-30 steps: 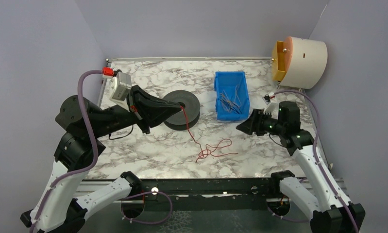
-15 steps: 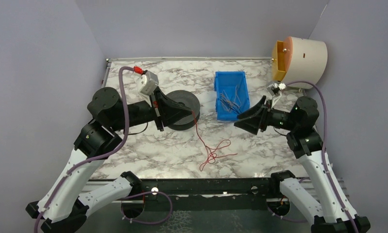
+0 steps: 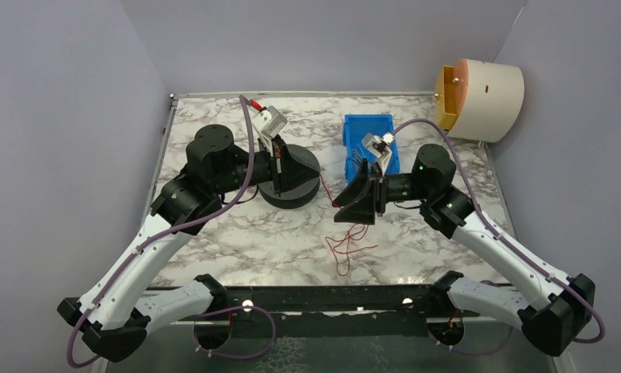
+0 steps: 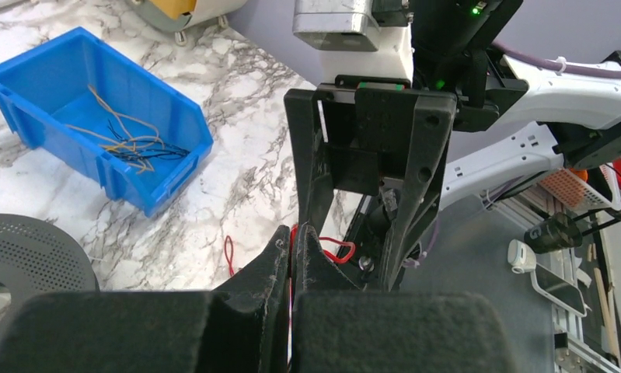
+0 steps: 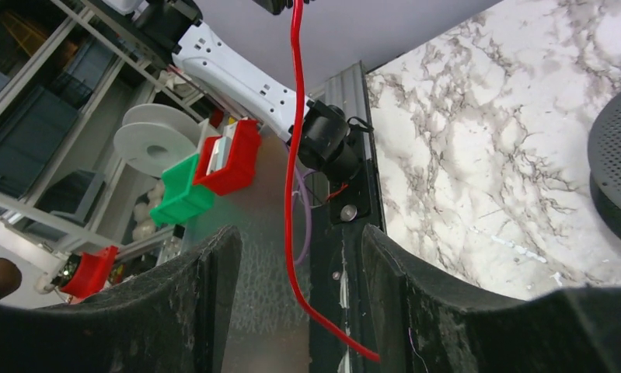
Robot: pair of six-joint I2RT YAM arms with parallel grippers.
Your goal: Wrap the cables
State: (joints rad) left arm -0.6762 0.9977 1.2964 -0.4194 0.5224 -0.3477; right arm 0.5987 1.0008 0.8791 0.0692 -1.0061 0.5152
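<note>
Left gripper [image 4: 293, 235] clamped on the red cable [image 5: 291, 140] beside the black spool [image 3: 307, 165]; right gripper [image 5: 298, 241] stands apart, cable passing between its fingers. Slack lies tangled on the table [image 3: 237, 233].

1. A black spool [image 3: 305, 165] lies flat close by the left pincer [image 4: 294, 241].
2. A blue bin [image 3: 367, 119] sits just behind the right pincer [image 5: 298, 249].
3. A cream drum [image 3: 490, 99] stands well apart from both, far right.
4. A marble table [image 3: 237, 233] lies beneath both.
</note>
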